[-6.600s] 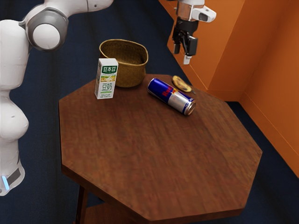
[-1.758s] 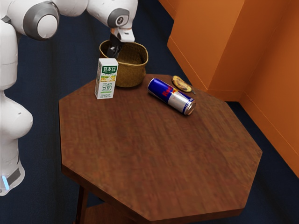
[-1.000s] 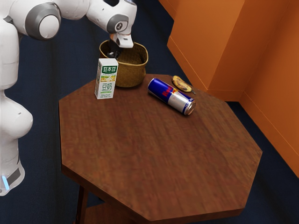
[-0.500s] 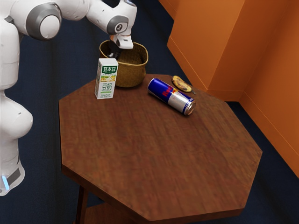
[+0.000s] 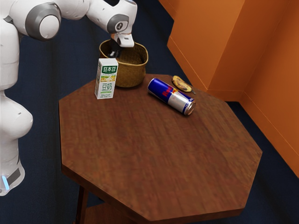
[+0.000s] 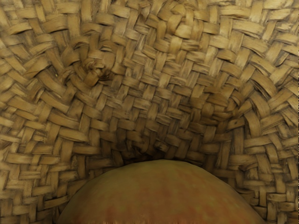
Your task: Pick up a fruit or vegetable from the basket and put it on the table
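The rounded fruit (image 6: 163,198), greenish yellow flushed with red and perhaps an apple, lies inside the basket (image 5: 133,76), close under my hand, with the woven inner wall curving beyond it. My end effector (image 5: 114,51) reaches down into the basket past its rim, on the exterior view's left side of the opening; whether it is apart, together or clamped on the fruit, I can't tell. The basket sits by the counter's far edge in the exterior view. On the camera's side of it a white and green carton (image 5: 107,81) stands upright. Toward the exterior view's right, a blue and silver can (image 5: 171,96) lies on its side on the counter (image 5: 156,154), and just beyond it is a yellow, brown-marked banana (image 5: 181,84), near the edge facing the orange wall (image 5: 205,42).
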You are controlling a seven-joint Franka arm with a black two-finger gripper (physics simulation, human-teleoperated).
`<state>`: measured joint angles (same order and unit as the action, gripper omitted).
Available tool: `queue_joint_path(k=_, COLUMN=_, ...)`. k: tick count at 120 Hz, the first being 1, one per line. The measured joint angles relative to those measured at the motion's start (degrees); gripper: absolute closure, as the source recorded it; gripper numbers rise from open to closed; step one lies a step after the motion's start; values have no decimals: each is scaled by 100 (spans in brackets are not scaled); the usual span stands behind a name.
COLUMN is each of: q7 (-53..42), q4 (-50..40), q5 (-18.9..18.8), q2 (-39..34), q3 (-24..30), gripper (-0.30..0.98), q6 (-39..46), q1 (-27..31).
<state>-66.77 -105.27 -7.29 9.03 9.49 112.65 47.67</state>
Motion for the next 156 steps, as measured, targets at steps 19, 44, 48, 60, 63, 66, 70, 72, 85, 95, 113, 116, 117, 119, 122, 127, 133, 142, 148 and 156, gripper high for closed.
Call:
queue_joint_path(k=19, q7=3, q4=159, q5=11, q2=-18, q3=86, gripper=46, q6=-47, q1=-4)
queue_joint_path(k=44, q7=5, q4=432, q5=23, q2=-148, q3=277, gripper=46, q6=-259, q1=-5)
queue_joint_path(k=48, q7=5, q4=486, q5=25, q2=-170, q3=296, gripper=46, q6=-308, q1=-13)
queue_joint_path(k=60, q7=5, q4=673, q5=34, q2=-253, q3=386, gripper=46, q6=-492, q1=-8)
queue_joint_path(k=63, q7=5, q4=718, q5=36, q2=-280, q3=394, gripper=46, q6=-543, q1=-14)
queue_joint_path(k=66, q7=4, q4=758, q5=38, q2=-303, q3=399, gripper=46, q6=-594, q1=-18)
queue_joint_path(k=70, q7=4, q4=844, q5=41, q2=-326, q3=404, gripper=46, q6=-675, q1=-19)
queue_joint_path(k=72, q7=3, q4=886, q5=42, q2=-336, q3=405, gripper=46, q6=-716, q1=-19)
queue_joint_path(k=85, q7=-1, q4=1393, q5=86, q2=-411, q3=427, gripper=45, q6=-1054, q1=7)
queue_joint_path(k=95, q7=-5, q4=1970, q5=106, q2=-430, q3=521, gripper=46, q6=-1385, q1=37)
queue_joint_path(k=113, q7=-9, q4=2704, q5=120, q2=-468, q3=720, gripper=46, q6=-1941, q1=-17)
queue_joint_path(k=116, q7=-10, q4=2847, q5=120, q2=-469, q3=742, gripper=46, q6=-2027, q1=-32)
queue_joint_path(k=117, q7=-10, q4=2895, q5=120, q2=-469, q3=754, gripper=46, q6=-2056, q1=-32)
queue_joint_path(k=119, q7=-10, q4=2983, q5=120, q2=-470, q3=777, gripper=46, q6=-2112, q1=-31)
queue_joint_path(k=122, q7=-11, q4=3082, q5=120, q2=-471, q3=806, gripper=46, q6=-2190, q1=-32)
queue_joint_path(k=127, q7=-10, q4=3253, q5=116, q2=-471, q3=909, gripper=46, q6=-2319, q1=13)
queue_joint_path(k=133, q7=-5, q4=3504, q5=107, q2=-470, q3=1141, gripper=46, q6=-2470, q1=116)
queue_joint_path(k=142, q7=18, q4=3700, q5=82, q2=-466, q3=1835, gripper=46, q6=-2633, q1=300)
queue_joint_path(k=148, q7=46, q4=3739, q5=59, q2=-466, q3=2356, gripper=45, q6=-2705, q1=249)
queue_joint_path(k=156, q7=96, q4=3756, q5=0, q2=-462, q3=2942, gripper=45, q6=-2750, q1=3)
